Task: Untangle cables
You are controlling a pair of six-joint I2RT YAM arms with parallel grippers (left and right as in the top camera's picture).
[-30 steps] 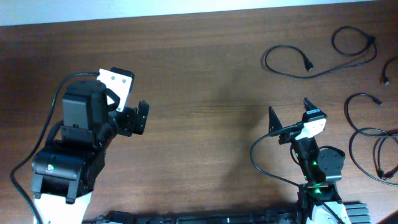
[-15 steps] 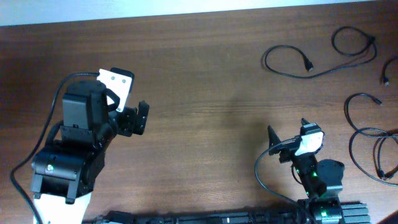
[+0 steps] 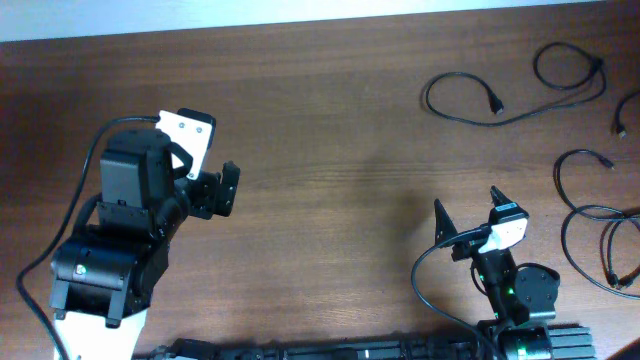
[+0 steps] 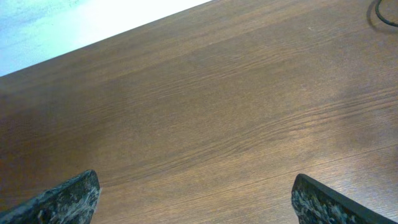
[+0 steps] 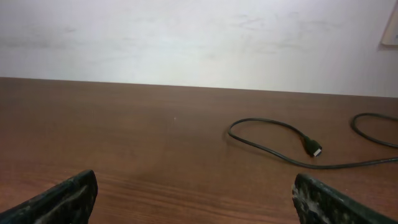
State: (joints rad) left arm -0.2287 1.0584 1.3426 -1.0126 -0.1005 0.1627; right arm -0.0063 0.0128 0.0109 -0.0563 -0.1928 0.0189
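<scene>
Apparently most of the job is done. The cables lie well apart from both arms, on the right side of the table (image 3: 330, 120). One long cable (image 5: 313, 148) lies alone in an open curve, plug end free. More loops (image 3: 566, 232) sit at the right edge, partly cut off. Some seem to cross there, and whether they are knotted cannot be told. The left gripper (image 4: 196, 182) has its jaws wide with bare wood between them. The right gripper (image 5: 196, 179) is likewise spread wide and holds nothing. Judged left to do: checking and parting those edge loops.
</scene>
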